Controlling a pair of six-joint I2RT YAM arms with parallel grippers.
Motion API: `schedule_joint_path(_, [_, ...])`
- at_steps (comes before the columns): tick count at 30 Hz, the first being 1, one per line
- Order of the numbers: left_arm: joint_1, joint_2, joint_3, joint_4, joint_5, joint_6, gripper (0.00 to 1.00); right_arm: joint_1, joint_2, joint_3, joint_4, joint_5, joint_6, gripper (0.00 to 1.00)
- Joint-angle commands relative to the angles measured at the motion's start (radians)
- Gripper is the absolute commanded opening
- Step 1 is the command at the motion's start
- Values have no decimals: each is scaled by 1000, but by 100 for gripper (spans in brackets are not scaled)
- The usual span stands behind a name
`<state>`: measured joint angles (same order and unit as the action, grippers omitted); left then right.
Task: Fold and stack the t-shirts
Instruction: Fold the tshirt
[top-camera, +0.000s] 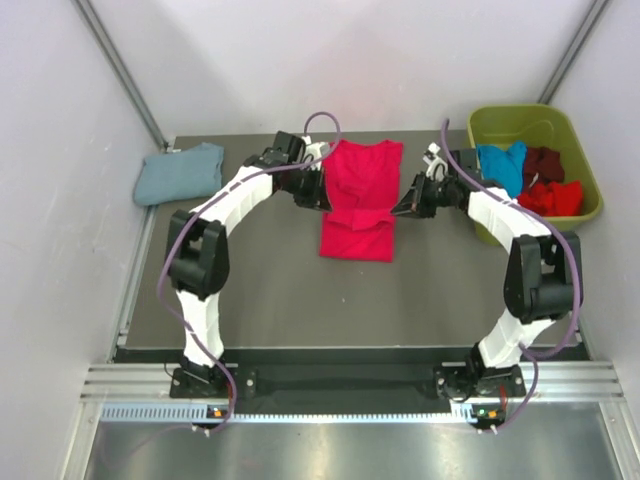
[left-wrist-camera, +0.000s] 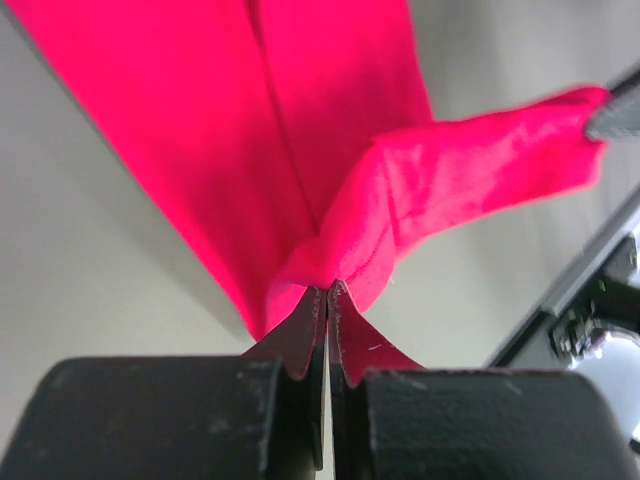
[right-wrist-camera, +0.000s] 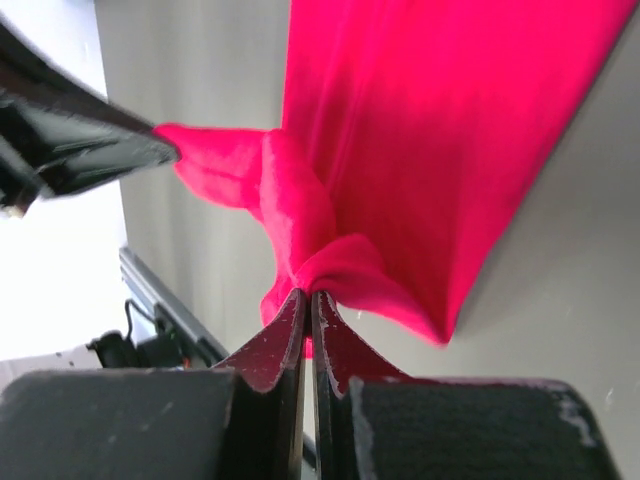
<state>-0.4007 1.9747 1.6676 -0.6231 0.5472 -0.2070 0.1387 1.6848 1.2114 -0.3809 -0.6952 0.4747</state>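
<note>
A crimson-red t-shirt lies mid-table, its lower part folded up over itself. My left gripper is shut on the shirt's left edge; the left wrist view shows the pinched cloth above the closed fingers. My right gripper is shut on the shirt's right edge, with the cloth bunched at the fingertips. Between the two grippers the fabric is lifted off the table. A folded blue-grey t-shirt lies at the back left. Bright blue, maroon and red shirts sit in the bin.
An olive-green plastic bin stands at the back right, beside the right arm. White walls enclose the dark table on three sides. A metal rail runs along the near edge by the arm bases.
</note>
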Motion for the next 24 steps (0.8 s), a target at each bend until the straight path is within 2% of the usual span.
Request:
schedule_joint_path(1, [45,129,150,-41,54,44,0,-10,65,111,57,8,-13,0])
schedule_joint_path(5, [75,265,352,-76,71,61,0,-8,160,178,89,17,-5,0])
schedule_joint_path(13, [97,462,549,-24,68,37,0,1,360,367,73,60,-62,0])
schedule_joint_path(15, [99,515,612,-47,74,35,17,1,383,408,59,80,-82,0])
schedule_joint_path(16, [100,527,648,-70,85,29,24,1,397,418,53,95,-91,7])
schedule_joint_path(17, [100,535,658,-78,89,23,28,-1,400,427,48,109,-103,16])
schedule_joint_path(18, [103,532,662,-81,89,17,36,-4,401,445,37,127,-122,26])
schedule_joint_path(19, [106,526,656,-79,79,2,41,-7,389,451,36,134,-131,44])
schedule_joint_path(21, [111,477,643,-72,56,1,46,-8,365,471,14,151,-184,50])
schedule_joint_path(24, [123,350,551,-25,52,23,54,-4,311,467,-15,155,-209,55])
